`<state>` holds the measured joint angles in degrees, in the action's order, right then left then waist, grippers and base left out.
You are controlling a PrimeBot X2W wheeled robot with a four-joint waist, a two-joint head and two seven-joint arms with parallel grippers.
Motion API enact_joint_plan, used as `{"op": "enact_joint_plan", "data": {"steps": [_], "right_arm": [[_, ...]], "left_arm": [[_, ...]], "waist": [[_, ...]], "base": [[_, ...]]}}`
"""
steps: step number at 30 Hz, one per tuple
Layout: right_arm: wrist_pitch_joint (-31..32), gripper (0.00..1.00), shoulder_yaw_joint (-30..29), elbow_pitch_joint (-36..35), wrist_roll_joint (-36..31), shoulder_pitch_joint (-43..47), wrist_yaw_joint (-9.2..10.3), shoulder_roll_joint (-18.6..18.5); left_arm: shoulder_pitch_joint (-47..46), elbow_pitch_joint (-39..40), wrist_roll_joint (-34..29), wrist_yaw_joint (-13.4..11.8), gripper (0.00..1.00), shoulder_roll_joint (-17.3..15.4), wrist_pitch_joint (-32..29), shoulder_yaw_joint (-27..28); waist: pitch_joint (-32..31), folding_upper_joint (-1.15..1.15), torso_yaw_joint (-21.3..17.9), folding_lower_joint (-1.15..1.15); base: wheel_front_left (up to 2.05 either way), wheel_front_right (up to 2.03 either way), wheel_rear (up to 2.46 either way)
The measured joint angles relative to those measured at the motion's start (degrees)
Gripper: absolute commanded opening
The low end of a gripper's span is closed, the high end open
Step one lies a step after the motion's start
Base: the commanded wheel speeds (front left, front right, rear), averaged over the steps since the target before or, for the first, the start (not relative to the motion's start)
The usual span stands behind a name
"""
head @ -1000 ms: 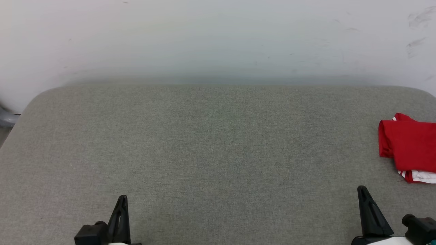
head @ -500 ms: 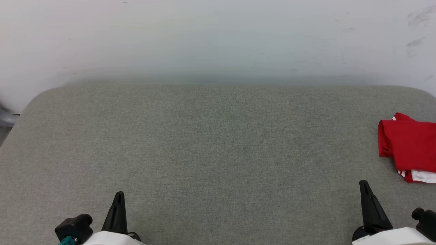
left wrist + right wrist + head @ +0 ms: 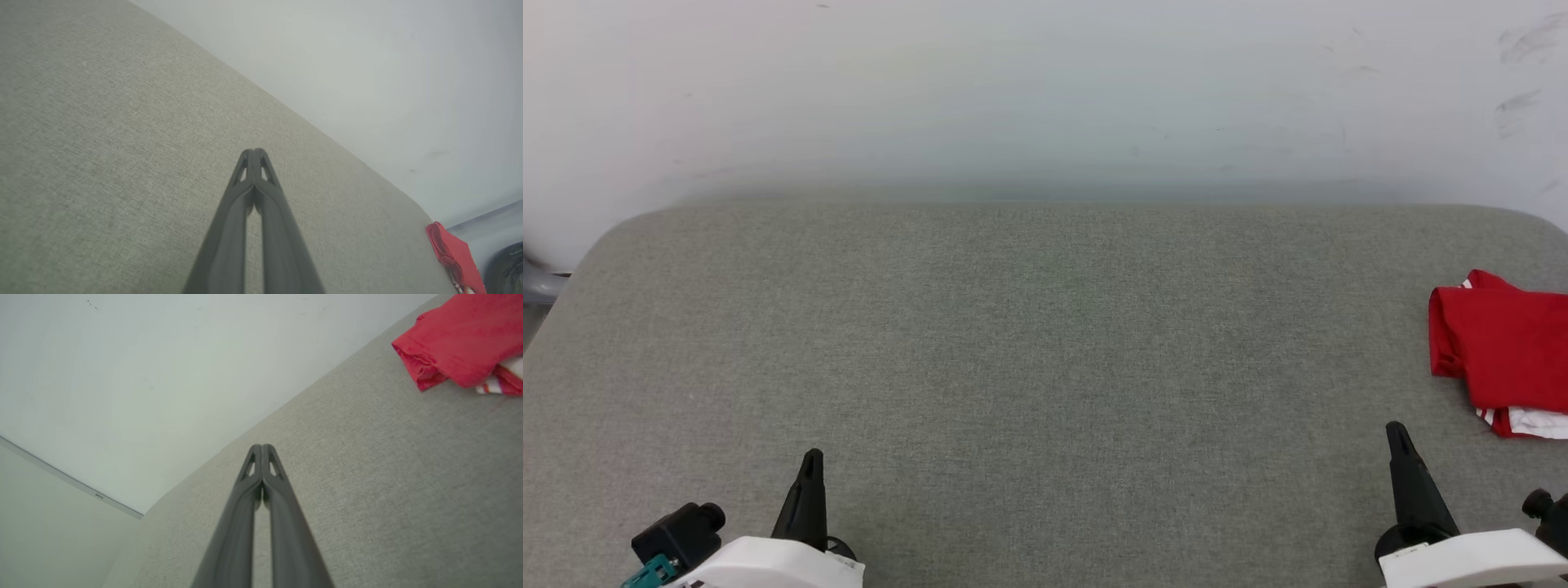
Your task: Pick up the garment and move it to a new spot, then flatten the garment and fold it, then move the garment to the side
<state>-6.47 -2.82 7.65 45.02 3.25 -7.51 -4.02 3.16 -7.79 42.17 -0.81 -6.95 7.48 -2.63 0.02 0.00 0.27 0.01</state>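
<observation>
Garment (image 3: 1503,347) lies ahead and to the right of the right gripper (image 3: 1396,429), near but apart; that gripper and the left gripper (image 3: 812,455) are closed tight, empty.

Padded surface (image 3: 1045,367): lower two thirds of head view; wall (image 3: 1045,90) behind.
Garment (image 3: 1499,351): on the surface, at frame's right edge.
Left gripper (image 3: 810,459): lower left.
Right gripper (image 3: 1396,431): lower right, near Garment, apart.

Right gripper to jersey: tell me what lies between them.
Only bare grey fabric surface lies between the right gripper and the jersey, clearest in the head view.
</observation>
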Motion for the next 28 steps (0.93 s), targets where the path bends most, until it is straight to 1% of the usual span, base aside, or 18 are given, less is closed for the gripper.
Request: {"op": "enact_joint_plan", "data": {"steps": [13,28], "right_arm": [[2.2,0.00,-0.2,1.3,9.9,-1.9,0.00,-0.1],[4.5,0.00,-0.6,2.5,19.6,-3.4,0.00,-0.1]], "left_arm": [[-1.4,-1.2,10.5,1.6,0.00,0.3,-2.3,1.2],[-3.5,-2.4,20.9,3.3,0.00,0.7,-4.7,2.7]], "waist": [[0.0,0.00,0.0,0.00],[0.1,0.00,-0.1,0.00]], "base": [[0.00,0.00,0.00],[0.00,0.00,0.00]]}}
